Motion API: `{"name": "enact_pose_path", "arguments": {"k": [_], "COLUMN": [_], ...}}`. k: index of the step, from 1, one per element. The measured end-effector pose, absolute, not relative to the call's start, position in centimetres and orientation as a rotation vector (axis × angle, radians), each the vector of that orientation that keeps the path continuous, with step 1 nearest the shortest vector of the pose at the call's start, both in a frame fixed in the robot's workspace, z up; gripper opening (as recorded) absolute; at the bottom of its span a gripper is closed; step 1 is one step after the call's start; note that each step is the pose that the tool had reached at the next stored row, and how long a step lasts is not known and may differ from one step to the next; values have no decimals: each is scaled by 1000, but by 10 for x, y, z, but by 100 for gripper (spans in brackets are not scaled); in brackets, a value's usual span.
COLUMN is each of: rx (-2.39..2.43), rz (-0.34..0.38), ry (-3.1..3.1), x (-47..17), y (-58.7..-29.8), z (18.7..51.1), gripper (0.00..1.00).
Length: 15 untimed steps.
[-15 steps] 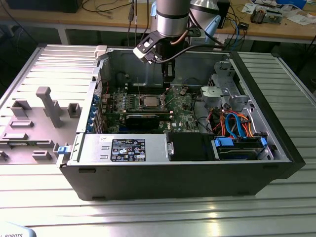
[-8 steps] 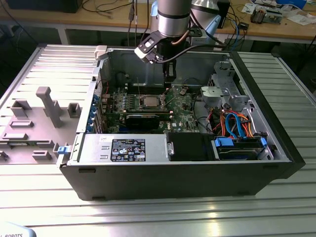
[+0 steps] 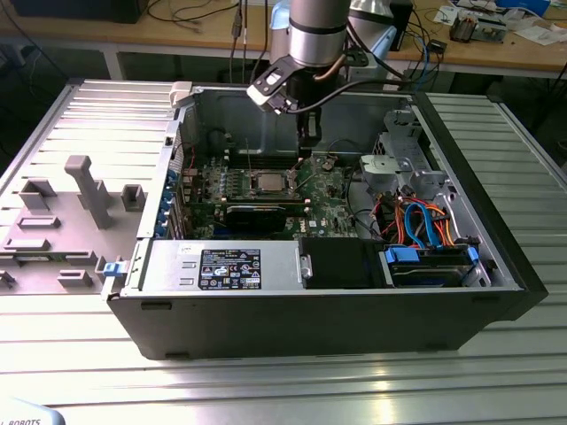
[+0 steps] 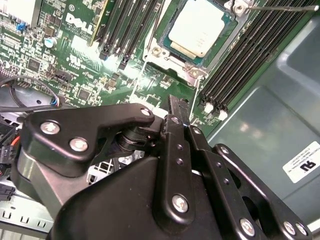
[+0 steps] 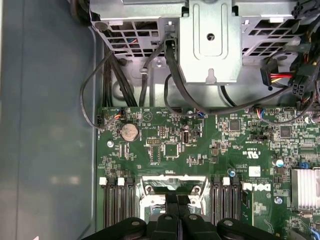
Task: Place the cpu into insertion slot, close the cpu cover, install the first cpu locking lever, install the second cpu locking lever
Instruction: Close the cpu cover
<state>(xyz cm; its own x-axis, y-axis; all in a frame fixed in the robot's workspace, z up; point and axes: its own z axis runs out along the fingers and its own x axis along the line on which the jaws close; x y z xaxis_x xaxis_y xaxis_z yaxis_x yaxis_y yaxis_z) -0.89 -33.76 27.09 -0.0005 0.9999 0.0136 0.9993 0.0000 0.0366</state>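
Currently cpu (image 4: 200, 27) sits in the insertion slot (image 4: 172, 61) — gripper (image 4: 176, 105) hovers just beside it, jaws pinched together, gripping nothing.

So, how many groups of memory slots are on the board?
2. One group lies between the insertion slot and the case wall, the other opposite. The gripper may hide more.
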Motion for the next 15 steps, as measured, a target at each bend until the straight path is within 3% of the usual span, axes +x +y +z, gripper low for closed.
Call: {"name": "enact_pose_path", "arguments": {"k": [15], "rx": [2208], "rz": [47], "ry": [2209], "x": [7], "y": [-337], "z": [270], "gripper": [11]}}
